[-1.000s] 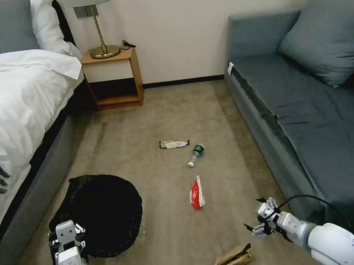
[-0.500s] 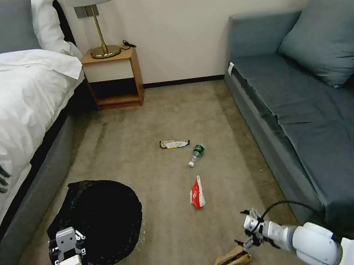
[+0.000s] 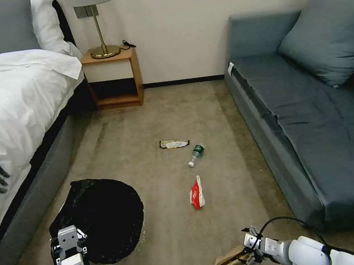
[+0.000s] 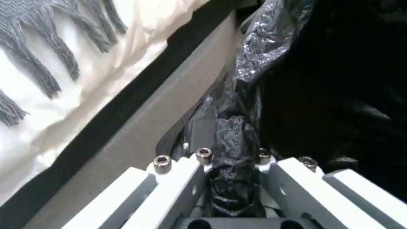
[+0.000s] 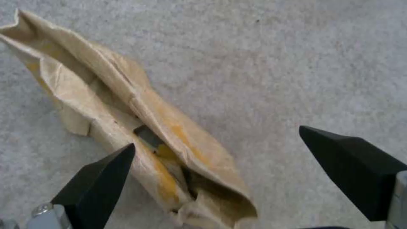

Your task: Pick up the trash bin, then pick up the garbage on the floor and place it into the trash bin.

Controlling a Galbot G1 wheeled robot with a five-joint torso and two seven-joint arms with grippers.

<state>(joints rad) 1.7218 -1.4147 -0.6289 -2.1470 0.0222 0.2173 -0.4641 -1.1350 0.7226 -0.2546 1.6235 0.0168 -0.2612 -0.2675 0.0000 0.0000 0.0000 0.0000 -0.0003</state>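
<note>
Trash bin (image 3: 99, 221) sits on carpet beside the bed (image 3: 4, 111), black liner folded over rim. My left gripper (image 3: 69, 244) is at its near edge; in left wrist view the fingers (image 4: 178, 178) are pinched together on a bunch of liner (image 4: 233, 149). I judge the bin light, but the film is slick and stretchy, so a hold on liner alone may slip or tear; rim wall under the film would be the safer bite.

Right gripper (image 5: 216, 171) is low over the crumpled brown paper bag (image 3: 229, 261) nr the bottom of head view. Fingers are apart, one each side of the bag's near end, not yet closed. Bag looks v. light, soft, will crush; creased ridge along its middle (image 5: 140, 105) is the firmest spot to pinch, I reckon.

Other litter further out on floor, well apart from bin: red-and-white packet (image 3: 196, 193), small clear bottle (image 3: 195, 154), flat snack wrapper (image 3: 174, 143).
</note>
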